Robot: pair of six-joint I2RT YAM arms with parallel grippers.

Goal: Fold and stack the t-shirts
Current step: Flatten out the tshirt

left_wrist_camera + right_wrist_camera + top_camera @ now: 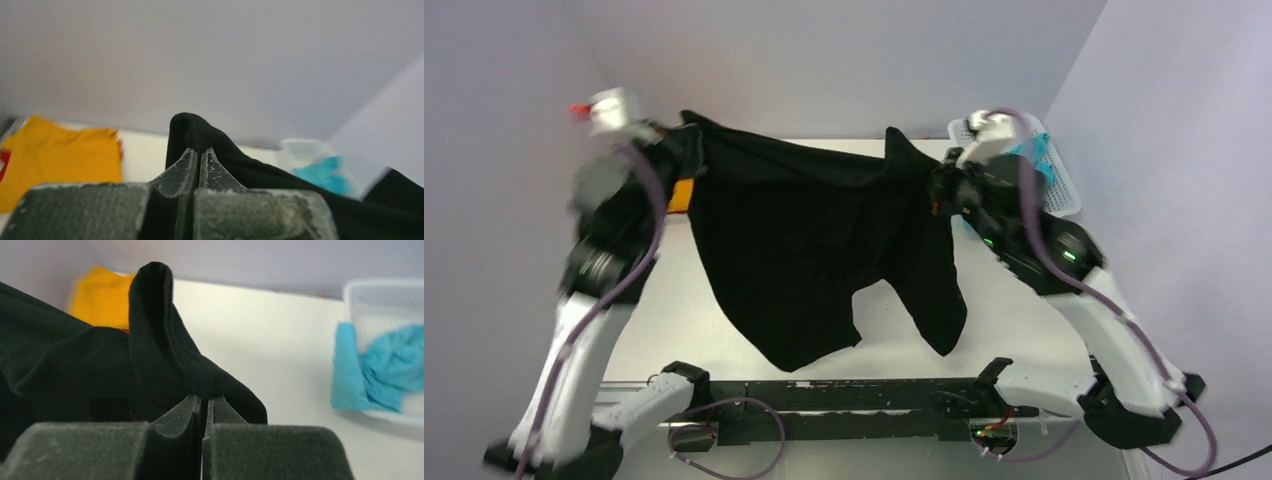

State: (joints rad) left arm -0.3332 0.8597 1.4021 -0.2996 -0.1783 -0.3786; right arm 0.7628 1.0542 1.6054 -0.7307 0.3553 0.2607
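Note:
The black t-shirt [814, 250] hangs in the air, stretched between both arms above the table. My left gripper [679, 140] is shut on its left upper corner; in the left wrist view the cloth [200, 132] bunches over the closed gripper [199, 152]. My right gripper [929, 175] is shut on the right upper corner; in the right wrist view the black cloth [160, 340] stands up from the closed gripper [204, 401]. An orange t-shirt [60, 155] lies at the far left, with red cloth [4, 162] under it. A turquoise t-shirt [380, 365] lies in the basket. The white t-shirt is not in view.
A white plastic lattice basket [1064, 190] stands at the far right of the table [674, 310]. Grey walls close in the left, back and right sides. The arm bases and a black rail [844, 395] run along the near edge.

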